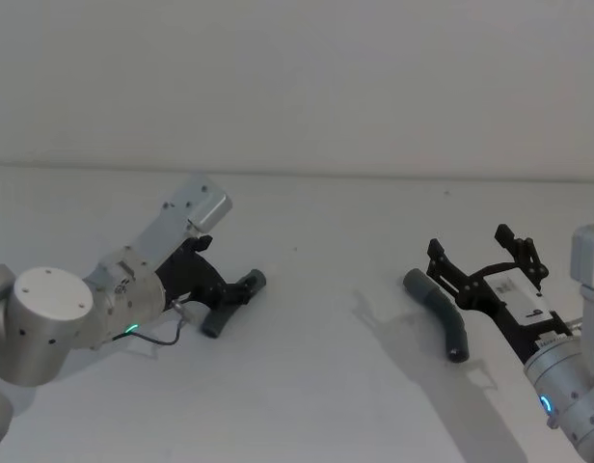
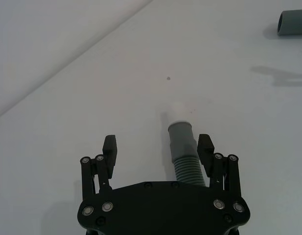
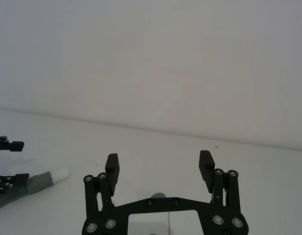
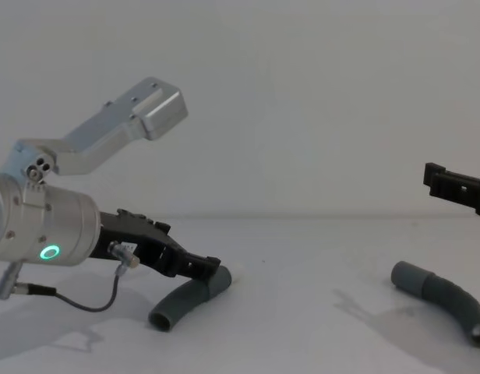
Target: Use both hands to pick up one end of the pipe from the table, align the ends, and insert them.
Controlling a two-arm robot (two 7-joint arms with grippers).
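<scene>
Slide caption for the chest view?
Left gripper open just above the shorter hose piece on the table; right gripper open, raised above the longer hose piece.

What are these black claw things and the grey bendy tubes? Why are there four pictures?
It is a robot with two arms; each ends in a black pincer. One picture looks down from its head, one from its chest, one from each wrist. On the white table lie two grey ribbed hose pieces. The left pincer is just above the shorter piece, fingers open, not squeezing. The right pincer hangs open in the air near the longer piece. Nothing is held yet.
</scene>
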